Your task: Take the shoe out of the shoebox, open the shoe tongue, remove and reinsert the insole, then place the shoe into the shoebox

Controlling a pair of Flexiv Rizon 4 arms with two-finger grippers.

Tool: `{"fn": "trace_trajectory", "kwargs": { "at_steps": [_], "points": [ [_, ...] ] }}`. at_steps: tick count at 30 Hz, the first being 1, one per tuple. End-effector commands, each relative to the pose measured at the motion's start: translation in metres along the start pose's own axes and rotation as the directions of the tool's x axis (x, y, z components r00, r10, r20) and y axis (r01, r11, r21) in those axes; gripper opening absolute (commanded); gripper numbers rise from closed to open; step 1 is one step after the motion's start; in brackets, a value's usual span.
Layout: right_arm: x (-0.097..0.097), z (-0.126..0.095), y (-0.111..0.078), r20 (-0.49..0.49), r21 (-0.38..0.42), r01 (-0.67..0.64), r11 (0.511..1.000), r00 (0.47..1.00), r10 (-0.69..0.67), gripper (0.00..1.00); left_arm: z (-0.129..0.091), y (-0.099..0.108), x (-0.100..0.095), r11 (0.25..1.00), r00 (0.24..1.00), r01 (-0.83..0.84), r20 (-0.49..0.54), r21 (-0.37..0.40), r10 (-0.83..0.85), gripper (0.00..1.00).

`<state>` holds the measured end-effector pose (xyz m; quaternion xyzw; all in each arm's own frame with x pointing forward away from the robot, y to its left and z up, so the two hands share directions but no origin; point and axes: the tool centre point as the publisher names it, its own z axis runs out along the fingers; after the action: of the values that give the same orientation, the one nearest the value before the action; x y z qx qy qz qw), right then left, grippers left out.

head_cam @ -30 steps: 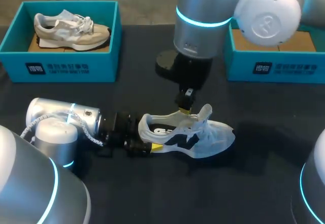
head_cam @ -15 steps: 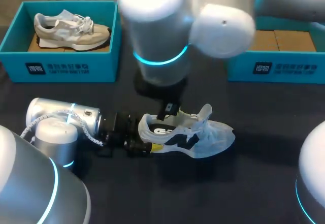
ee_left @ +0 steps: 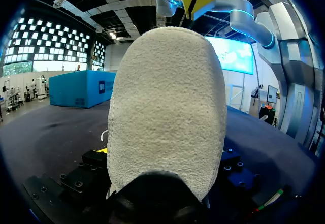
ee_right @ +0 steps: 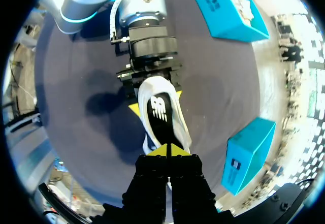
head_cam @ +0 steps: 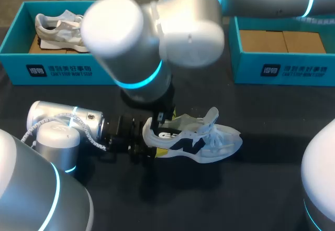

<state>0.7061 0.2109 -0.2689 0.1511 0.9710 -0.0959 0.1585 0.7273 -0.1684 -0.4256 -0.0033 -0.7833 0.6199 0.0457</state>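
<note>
Grips the white shoe [head_cam: 196, 139] by its heel with the left gripper [head_cam: 151, 147], clamped from both sides and lying low along the table [head_cam: 251, 189], by the look of it to stop the shoe sliding or tipping during work on the inside. Stands it on its sole near the middle of the table, well apart from both teal shoeboxes, toe pointing away from the clamp and tongue [head_cam: 211, 117] raised, with the mouth facing up for access from above. Hangs the right gripper [ee_right: 167, 150] just over that mouth, yellow tips pressed together right above the black insole [ee_right: 158, 109] seated inside the shoe; cannot tell of any sliver of insole pinched between them. Reads as the insole step, with removal or reseating in hand. Leaves the right shoebox [head_cam: 282, 71] nearby with its cardboard floor showing, presumably for the shoe's return, and a beige shoe [head_cam: 55, 29] in the left shoebox [head_cam: 63, 71], out of the way.
</note>
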Motion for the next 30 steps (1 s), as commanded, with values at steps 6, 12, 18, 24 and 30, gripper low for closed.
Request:
{"fn": "trace_trajectory", "kwargs": {
  "at_steps": [6,12,18,24,30],
  "points": [
    [0.007,0.042,-0.009,0.047,-0.08,0.063,0.995,0.997,-0.059,0.0,0.0,0.0,0.0,1.0,1.0,0.0,0.003,0.0,0.0,0.0],
    [0.001,0.055,-0.01,0.044,-0.084,0.069,0.994,0.997,-0.065,0.0,0.0,0.0,0.0,1.0,1.0,0.0,0.003,0.0,0.0,0.0],
    [-0.006,0.074,-0.007,0.048,-0.097,0.099,0.99,0.994,-0.095,0.0,0.0,0.0,0.0,1.0,1.0,0.0,0.003,0.0,0.0,0.0],
    [-0.009,0.093,-0.004,0.074,-0.133,0.103,0.986,0.993,-0.094,0.0,0.0,0.0,0.0,1.0,1.0,0.0,0.003,0.0,0.0,0.0],
    [-0.004,0.107,-0.004,0.048,-0.132,0.102,0.986,0.994,-0.097,0.0,0.0,0.0,0.0,1.0,1.0,0.0,0.003,0.0,0.0,0.0]
  ]
}}
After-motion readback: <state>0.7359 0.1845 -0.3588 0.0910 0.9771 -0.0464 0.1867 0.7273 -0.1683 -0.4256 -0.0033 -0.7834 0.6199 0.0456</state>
